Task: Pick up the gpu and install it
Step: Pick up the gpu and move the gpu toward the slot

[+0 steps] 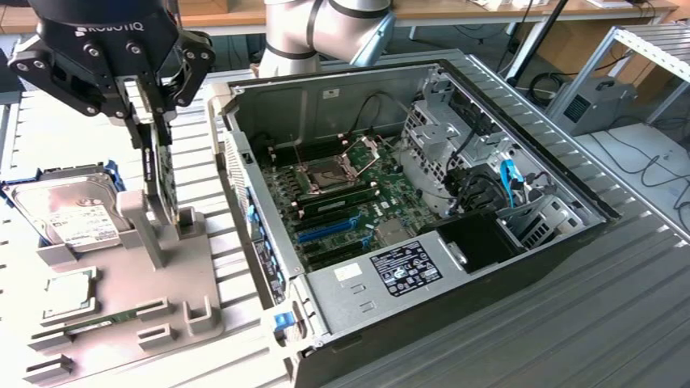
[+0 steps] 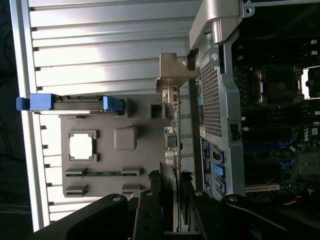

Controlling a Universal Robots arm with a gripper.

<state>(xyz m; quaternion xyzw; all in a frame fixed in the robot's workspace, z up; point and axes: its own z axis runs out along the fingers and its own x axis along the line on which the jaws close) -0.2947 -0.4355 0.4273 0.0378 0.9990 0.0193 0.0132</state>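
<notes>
While the gpu stands on edge just beside the open computer case, on the exterior view's left of it, the gripper clamps the card's upper edge from both faces, its jaws mostly closed. The card hangs upright over the grey fixture alongside the case; whether its lower edge sits in the fixture's slot or is clear of it, I cannot tell. A hard drive lies farther from the case than the fixture's posts.

From the wrist view, the gpu shows edge-on between the dark fingers of the gripper; its silvery bracket is at the far end, close to the case's perforated rear panel.

The card is probably light and stiff, but a thin board with bare parts and a contact edge is likely fragile (a twist would do it no good). The flat faces near the long top edge, clear of the fan and connector, look the safest hold; they may be smooth, so the grip should sit square.
</notes>
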